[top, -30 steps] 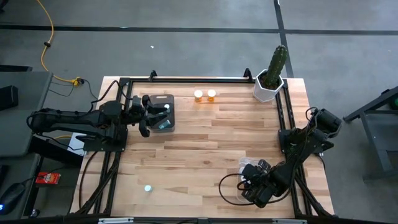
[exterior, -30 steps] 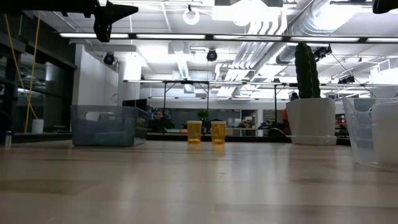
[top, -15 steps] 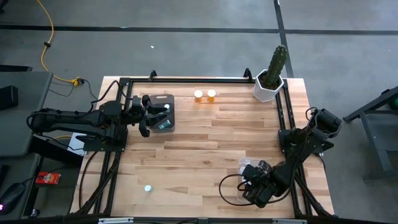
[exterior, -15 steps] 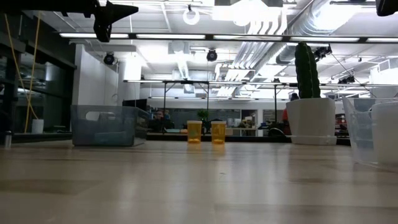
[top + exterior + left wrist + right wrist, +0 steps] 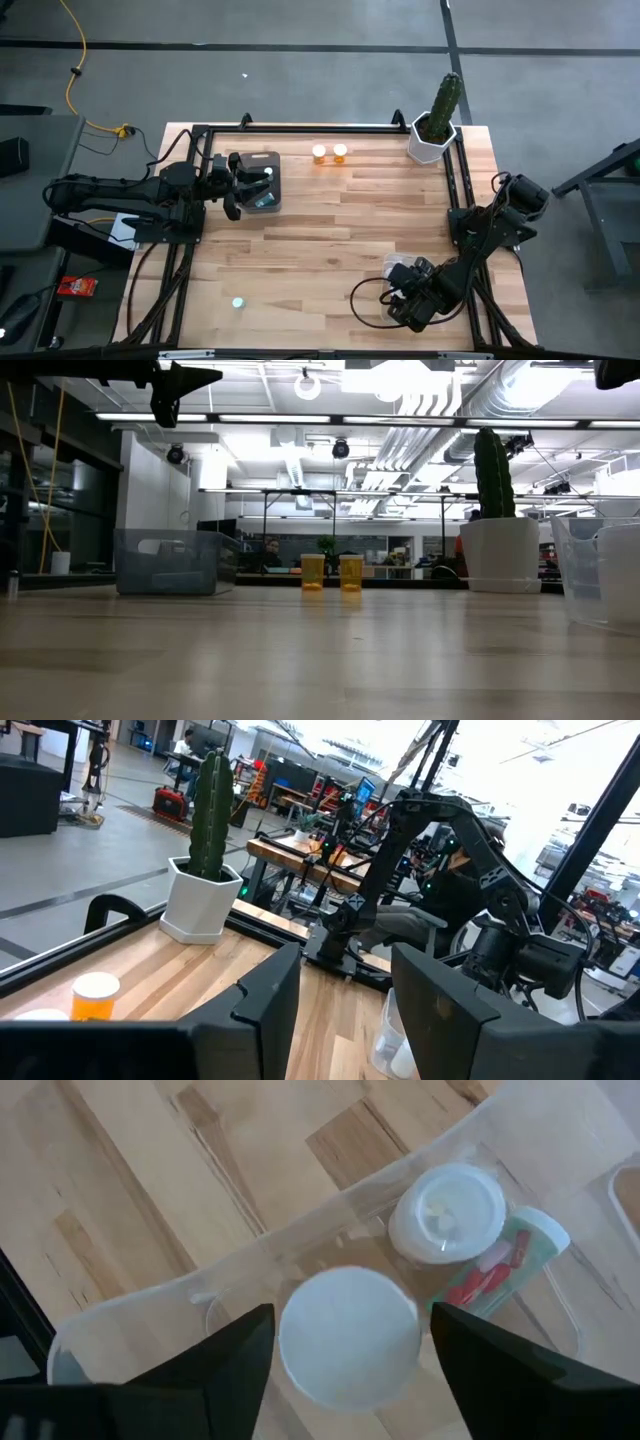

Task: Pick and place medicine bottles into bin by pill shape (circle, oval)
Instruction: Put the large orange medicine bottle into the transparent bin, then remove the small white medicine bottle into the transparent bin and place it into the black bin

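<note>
The right end effector (image 5: 398, 297) hangs over a clear bin (image 5: 330, 1240) at about five o'clock on the table (image 5: 340, 215). Its two fingers (image 5: 225, 1355) stand apart on either side of a white-capped bottle (image 5: 348, 1336); whether the pads actually touch that cap I cannot tell. Just beside it in the same bin stands a second white-capped bottle (image 5: 446, 1212), and a pale bottle with a teal tint and red pills showing inside lies on its side touching it.

The left end effector (image 5: 236, 184) sits at about nine o'clock, over a grey bin (image 5: 262, 180) near the table's left edge. Its fingers (image 5: 265, 1005) are spread with a bare gap between them (nothing held). From above, a pale bottle top (image 5: 268, 172) shows inside that bin.

Two translucent orange bottles (image 5: 319, 153) and (image 5: 340, 152) stand upright just beside each other at about twelve o'clock, near the far edge; the low view shows them side by side (image 5: 313, 572) between the grey bin (image 5: 175, 561) and the cactus (image 5: 494, 460) in its white pot (image 5: 500, 555). The cactus pot stands at the one o'clock corner (image 5: 433, 138).

One small teal-topped bottle (image 5: 238, 302) stands alone at about seven o'clock, well apart from everything else.
</note>
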You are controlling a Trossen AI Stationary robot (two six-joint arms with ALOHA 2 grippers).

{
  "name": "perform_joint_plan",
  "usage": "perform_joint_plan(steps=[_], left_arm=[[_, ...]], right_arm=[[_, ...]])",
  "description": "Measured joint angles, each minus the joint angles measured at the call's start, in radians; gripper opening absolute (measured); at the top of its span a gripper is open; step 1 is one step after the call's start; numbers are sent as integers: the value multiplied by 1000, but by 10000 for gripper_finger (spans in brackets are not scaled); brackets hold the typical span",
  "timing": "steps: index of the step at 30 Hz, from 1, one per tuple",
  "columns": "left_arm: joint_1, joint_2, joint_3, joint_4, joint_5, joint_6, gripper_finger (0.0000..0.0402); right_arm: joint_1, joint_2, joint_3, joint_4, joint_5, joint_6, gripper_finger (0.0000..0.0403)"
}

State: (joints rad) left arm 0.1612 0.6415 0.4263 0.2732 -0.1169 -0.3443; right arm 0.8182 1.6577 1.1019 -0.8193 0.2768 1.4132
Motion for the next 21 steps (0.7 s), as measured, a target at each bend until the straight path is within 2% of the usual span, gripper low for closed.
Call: perform_joint_plan(steps=[5,10,15,21], left_arm=[[0,0,0,0,0,0,149],[0,0,0,0,-1,0,149],[0,0,0,0,-2,41,149],[0,0,0,0,-4,43,149]], right_arm=[[-8,-35,0,-10,-7,-3,272],[-7,-168,0,-60,-4,-8,272],[-32,-284,0,-124,51,14,272],[-90,-303,0,-139,56,-33,272]])
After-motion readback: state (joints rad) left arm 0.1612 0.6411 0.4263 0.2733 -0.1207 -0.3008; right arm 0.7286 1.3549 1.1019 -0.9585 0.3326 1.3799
